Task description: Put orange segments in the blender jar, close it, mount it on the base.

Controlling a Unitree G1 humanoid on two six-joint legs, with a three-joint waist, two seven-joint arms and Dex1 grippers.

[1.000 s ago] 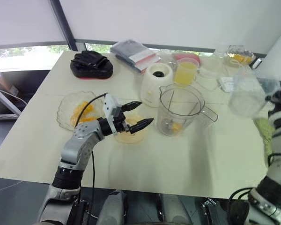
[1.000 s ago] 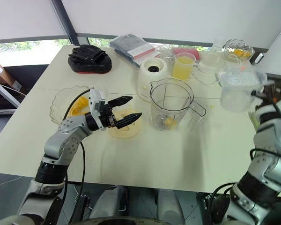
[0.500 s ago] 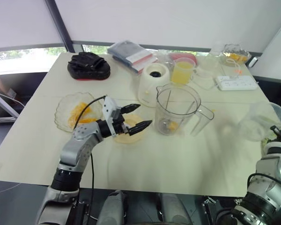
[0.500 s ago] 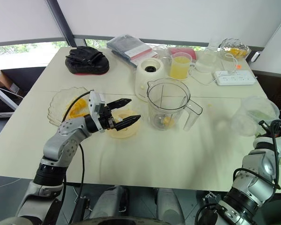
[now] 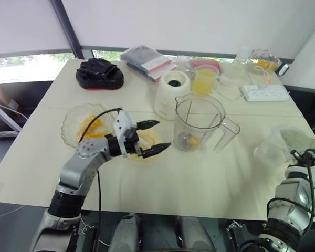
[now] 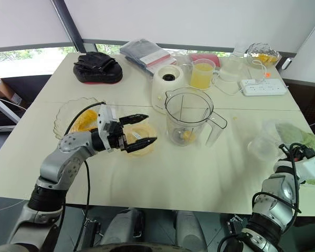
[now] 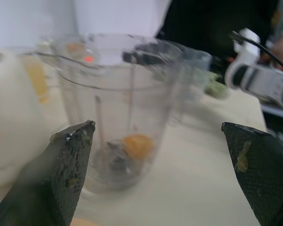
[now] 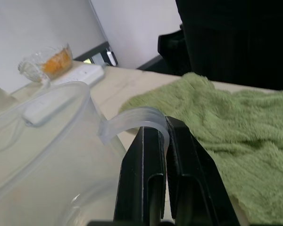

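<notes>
The clear blender jar (image 5: 199, 122) stands upright mid-table with an orange segment (image 7: 137, 145) at its bottom. Just behind it is the white blender base (image 5: 172, 93). My left gripper (image 5: 163, 134) hangs open and empty over a small yellow dish (image 5: 143, 143), pointing at the jar. Further left, a glass dish (image 5: 84, 126) holds orange segments. Near the table's right edge, my right gripper (image 8: 165, 125) is shut on the curved handle of a clear plastic jug (image 5: 273, 149), held low over the table.
A green towel (image 8: 217, 127) lies at the right edge beside the jug. Along the back stand a cup of juice (image 5: 207, 81), a power strip (image 5: 265, 93), a glass bowl (image 5: 262, 59), folded packets (image 5: 147, 58) and a black pouch (image 5: 100, 73).
My right arm has brought the clear jug down from high on the right to just above the table's right edge. My left gripper shifted slightly over the yellow dish, staying open.
</notes>
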